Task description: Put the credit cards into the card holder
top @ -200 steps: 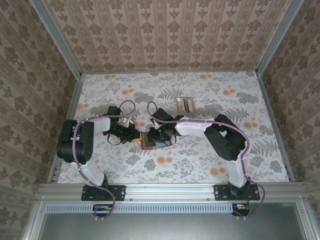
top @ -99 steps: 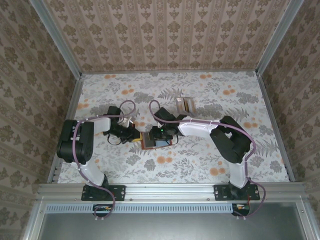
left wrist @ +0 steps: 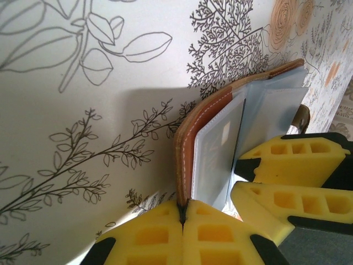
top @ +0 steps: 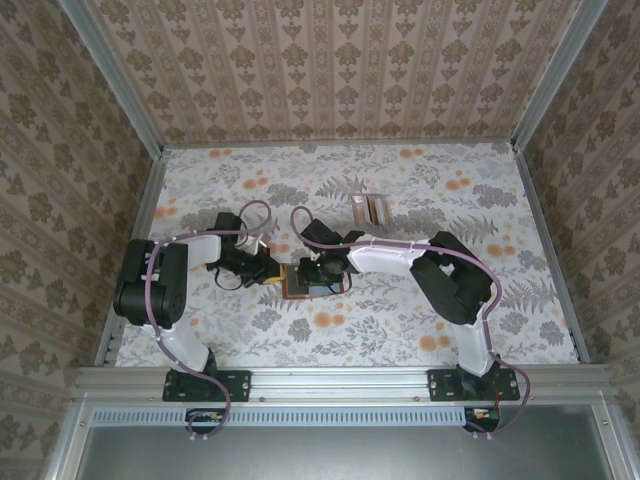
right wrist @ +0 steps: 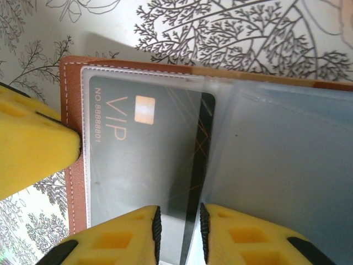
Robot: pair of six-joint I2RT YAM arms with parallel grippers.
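Note:
The card holder (top: pixel 298 287) lies open on the table between both arms, brown leather (right wrist: pixel 71 187) with clear plastic sleeves. My left gripper (left wrist: pixel 185 212) is shut on the edge of its leather cover (left wrist: pixel 186 143), pinning it from the left (top: pixel 270 277). A dark grey credit card (right wrist: pixel 143 160) marked VIP sits in the left sleeve, its right edge sticking out past the sleeve. My right gripper (right wrist: pixel 179 234) hovers over that edge with its jaws a narrow gap apart, one pad on each side of the edge, pinching nothing. More credit cards (top: pixel 372 209) lie farther back.
Both grippers crowd the holder; the right gripper's yellow fingers (left wrist: pixel 287 160) stand close beside the left one. The loose clear sleeves (right wrist: pixel 281 160) fan out to the right. Flower-patterned table (top: pixel 419 323) lies all round, with walls on three sides.
My right gripper slid back left over the holder after shifting right, and its jaws widened slightly. The left gripper has kept its grip and place.

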